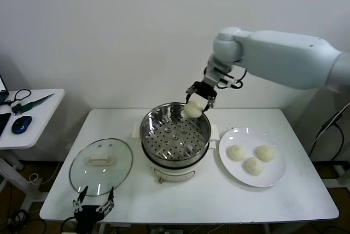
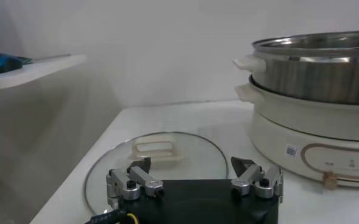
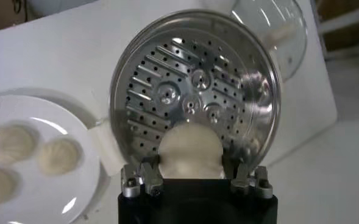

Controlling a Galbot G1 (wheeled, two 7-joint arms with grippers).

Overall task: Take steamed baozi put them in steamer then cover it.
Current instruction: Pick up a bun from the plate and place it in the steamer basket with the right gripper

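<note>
A baozi is clamped in the right gripper above the steamer's far rim, tray directly below; the left gripper is parked wide open.

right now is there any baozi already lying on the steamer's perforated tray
No, the perforated tray of the steamer is bare; one baozi is held above it in the right gripper, and three sit on the plate.

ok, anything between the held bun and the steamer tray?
Nothing visible. The right end effector holds the bun over the open steamer's far rim; the lid lies on the table beside it.
</note>
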